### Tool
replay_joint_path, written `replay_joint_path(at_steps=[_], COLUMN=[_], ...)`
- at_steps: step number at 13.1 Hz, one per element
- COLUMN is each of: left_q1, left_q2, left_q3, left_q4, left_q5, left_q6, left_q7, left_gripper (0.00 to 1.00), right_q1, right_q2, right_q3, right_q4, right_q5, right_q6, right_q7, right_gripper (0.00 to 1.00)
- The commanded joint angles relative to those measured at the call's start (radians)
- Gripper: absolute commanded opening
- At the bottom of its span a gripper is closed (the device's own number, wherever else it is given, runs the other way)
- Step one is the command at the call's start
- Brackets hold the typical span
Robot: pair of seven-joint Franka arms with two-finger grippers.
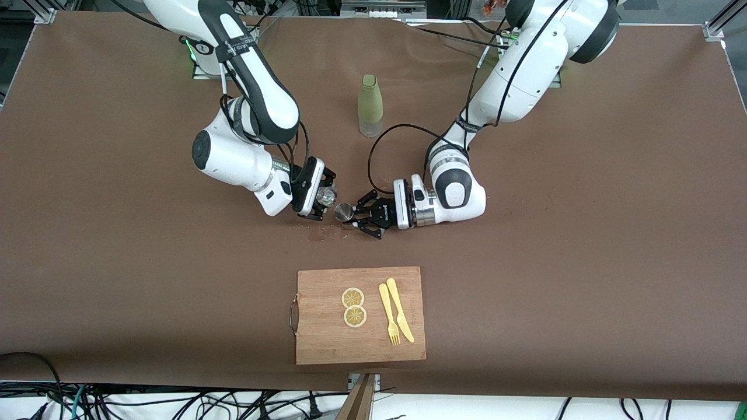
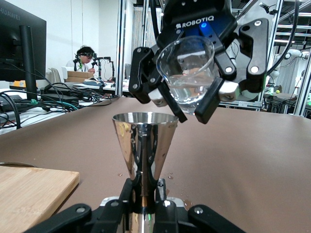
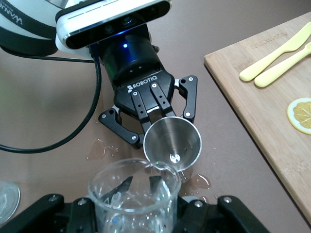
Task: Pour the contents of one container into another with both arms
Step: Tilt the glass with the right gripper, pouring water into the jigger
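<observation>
My right gripper [image 1: 322,201] is shut on a clear glass beaker [image 1: 328,196] with a little water in it, tipped with its lip above the rim of a steel cone cup [image 1: 344,212]. My left gripper [image 1: 357,217] is shut on that cup's narrow stem and holds it upright just above the table. In the left wrist view the cup [image 2: 145,143] rises from my left gripper [image 2: 145,191], with the tilted beaker [image 2: 187,73] above it. In the right wrist view the beaker [image 3: 133,194] sits in my right gripper [image 3: 142,184], its lip above the cup [image 3: 172,141].
Small water puddles [image 3: 102,148] lie on the brown cloth under the cup. A green bottle [image 1: 370,105] stands closer to the robots' bases. Nearer the front camera lies a wooden cutting board [image 1: 327,344] with two lemon slices [image 1: 353,306], a yellow fork [image 1: 388,315] and knife [image 1: 400,309].
</observation>
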Motion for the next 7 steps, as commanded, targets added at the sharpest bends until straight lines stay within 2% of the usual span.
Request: replay_joint_path(at_steps=[1,4,7], left_q1=[-0.014,-0.014,-0.014], left_q2=[0.01,0.01,0.01], left_q3=[-0.002,-0.002,-0.002], left_q4=[0.025,0.025,0.025], left_q5=[-0.049,-0.047,-0.049], left_q6=[0.034,0.035,0.035], left_q7=[0.049,0.049,0.049], left_gripper=[0.0,0.0,0.0], right_q1=[-0.021,-0.022,-0.024], right_q2=[-0.023,-0.023,-0.019], right_q3=[0.029,0.032,0.042], right_q4=[0.007,0.022,0.038], right_q5=[-0.039,-0.131,-0.152], right_q6=[0.006,0.004,0.003], right_q7=[0.053,0.144,0.171], right_gripper=[0.22,0.22,0.22])
